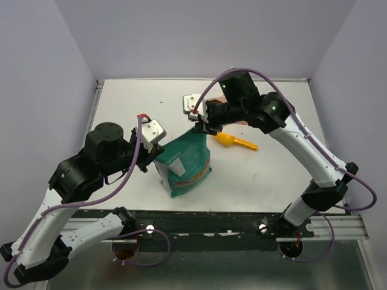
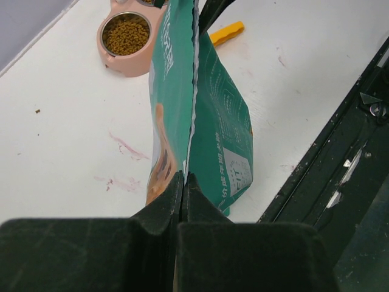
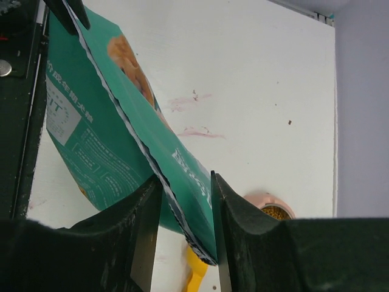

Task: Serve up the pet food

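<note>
Item in hand: teal pet-food bag (image 2: pixel 222 121), standing on its base on the white table (image 2: pixel 73 134), its top seam running from one gripper to the other.
Left gripper (image 2: pixel 184 182): jaws pressed together, pinching the near end of the bag's top seam; the bag is standing below and ahead of them.
Right gripper (image 3: pixel 185 179): jaws standing part-way apart, straddling the far end of the seam; the edge is passing between them at a slant and does not appear to be clamped.
Pet food (image 2: pixel 126 35): brown kibble filling the steel dish of a pink bowl (image 2: pixel 130 64), ahead and to the left of the left jaws, beyond the bag; from the right wrist it is showing just past the right jaw's outer side.
Orange scoop (image 2: pixel 226 33): lying on the table past the bag's far end, ahead of the left jaws, below the right ones.
Step in hand, as judged: the bowl is already holding kibble, so serving is looking largely done; the bag is being steadied or put down.
Next move, as judged: the right jaws are needing to close on the seam without tugging it; the left jaws should be opening only once the bag is resting stably, since it could tip towards the bowl.
</note>
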You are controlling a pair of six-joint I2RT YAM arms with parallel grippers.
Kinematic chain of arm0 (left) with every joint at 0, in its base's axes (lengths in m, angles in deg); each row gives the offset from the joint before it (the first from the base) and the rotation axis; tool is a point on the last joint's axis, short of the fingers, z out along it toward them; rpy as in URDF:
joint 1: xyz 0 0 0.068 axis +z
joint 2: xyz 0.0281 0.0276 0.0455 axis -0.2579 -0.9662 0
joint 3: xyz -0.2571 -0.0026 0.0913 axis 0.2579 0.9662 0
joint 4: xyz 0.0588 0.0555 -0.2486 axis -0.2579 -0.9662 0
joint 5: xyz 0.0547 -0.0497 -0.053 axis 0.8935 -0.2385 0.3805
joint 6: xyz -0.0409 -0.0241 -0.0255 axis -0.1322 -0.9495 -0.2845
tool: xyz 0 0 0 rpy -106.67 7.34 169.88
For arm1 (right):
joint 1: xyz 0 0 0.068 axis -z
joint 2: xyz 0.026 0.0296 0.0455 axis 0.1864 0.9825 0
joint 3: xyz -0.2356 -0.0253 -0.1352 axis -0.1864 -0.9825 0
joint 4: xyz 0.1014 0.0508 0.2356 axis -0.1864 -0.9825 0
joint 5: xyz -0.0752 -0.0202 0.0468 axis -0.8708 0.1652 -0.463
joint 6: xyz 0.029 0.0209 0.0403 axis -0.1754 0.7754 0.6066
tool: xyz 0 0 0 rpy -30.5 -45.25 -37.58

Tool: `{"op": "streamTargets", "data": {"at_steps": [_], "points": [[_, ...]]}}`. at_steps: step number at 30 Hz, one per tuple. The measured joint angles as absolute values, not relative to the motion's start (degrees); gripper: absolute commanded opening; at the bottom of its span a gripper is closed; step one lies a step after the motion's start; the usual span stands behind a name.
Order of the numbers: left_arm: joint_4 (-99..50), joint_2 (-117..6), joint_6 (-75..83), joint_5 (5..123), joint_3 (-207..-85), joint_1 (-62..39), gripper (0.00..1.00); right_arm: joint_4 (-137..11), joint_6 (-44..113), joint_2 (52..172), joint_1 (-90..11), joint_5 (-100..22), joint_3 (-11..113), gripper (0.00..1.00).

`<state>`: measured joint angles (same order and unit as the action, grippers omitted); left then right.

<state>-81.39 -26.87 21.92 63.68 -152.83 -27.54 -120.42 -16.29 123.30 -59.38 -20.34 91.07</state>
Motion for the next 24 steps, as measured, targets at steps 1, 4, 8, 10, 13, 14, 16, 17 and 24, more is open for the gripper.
{"op": "streamTargets", "data": {"at_steps": [1, 4, 8, 10, 13, 14, 16, 17, 24], "points": [[-81.41, -26.92, 21.92, 63.68, -152.87, -27.54, 0.0, -120.42, -16.29, 123.76, -59.93, -20.31, 91.46, 0.43], [-81.39, -26.96, 21.92, 63.68, -152.87, -27.54, 0.0, -120.35, -16.4, 124.64, -60.96, -20.38, 91.7, 0.35], [-81.37, -26.96, 21.92, 63.7, -152.87, -27.54, 0.0, -120.42, -17.12, 124.9, -61.31, -20.99, 91.68, 0.1], [-81.35, -26.96, 21.92, 63.7, -152.87, -27.54, 0.0, -120.59, -17.47, 124.9, -61.39, -21.84, 91.53, 0.01], [-81.26, -27.03, 21.92, 63.7, -152.87, -27.51, 0.0, -120.18, -18.34, 124.81, -61.74, -23.4, 90.87, 0.0], [-81.24, -27.07, 21.92, 63.72, -152.87, -27.51, 0.0, -119.96, -18.61, 124.7, -61.94, -24.01, 90.66, 0.0], [-81.13, -27.11, 21.92, 63.72, -152.87, -27.51, 0.0, -119.81, -19.13, 124.46, -62.18, -24.82, 90.46, 0.0], [-81.08, -27.11, 21.92, 63.72, -152.87, -27.51, 0.0, -119.81, -19.33, 124.38, -62.22, -24.93, 90.42, 0.01], [-81.02, -27.05, 21.77, 63.76, -152.87, -27.54, 0.0, -119.46, -17.05, 124.51, -62.01, -23.7, 90.55, 0.4]]}}
